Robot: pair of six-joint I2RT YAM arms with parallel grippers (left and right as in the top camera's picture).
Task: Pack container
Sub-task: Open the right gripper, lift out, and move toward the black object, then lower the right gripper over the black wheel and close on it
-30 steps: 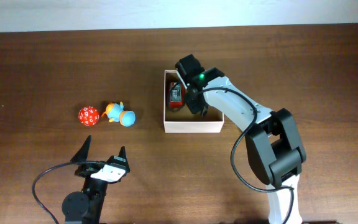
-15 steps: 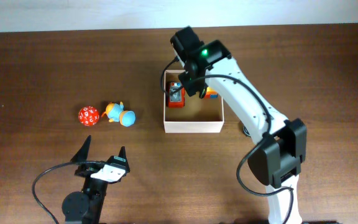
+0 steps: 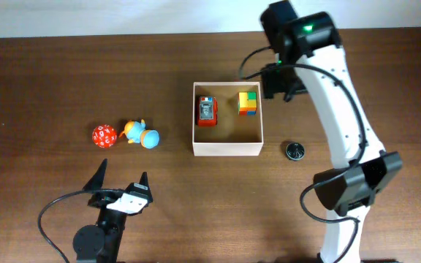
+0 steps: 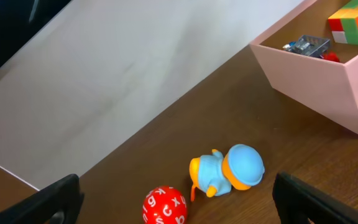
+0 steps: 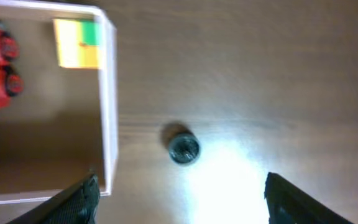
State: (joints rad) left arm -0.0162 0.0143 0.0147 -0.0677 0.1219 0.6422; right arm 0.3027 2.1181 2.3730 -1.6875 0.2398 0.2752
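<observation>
**Container** (image 3: 227, 149): square, shallow, open-topped. White outer walls, tan cardboard-coloured floor. It sits at the middle of the brown counter (image 3: 50, 73).
- Inside, along the far wall: a red toy car (image 3: 207, 111) on the left and a colour-block cube (image 3: 248, 103) in the right corner, the two apart.
- Outside, well to its left: a red die (image 3: 104, 136) with white markings, just beside a blue-and-orange duck toy (image 3: 142, 134).
- Outside, near its front right corner: a small dark round piece (image 3: 294, 151).

**Right arm**: stretched from the near edge to the far side, wrist raised beyond the container's far right corner. Right claw (image 5: 180, 183) spread wide, holding nothing.

**Left arm**: folded low at the near left. Left claw (image 3: 121, 177) wide apart, empty, facing the die and duck toy.
</observation>
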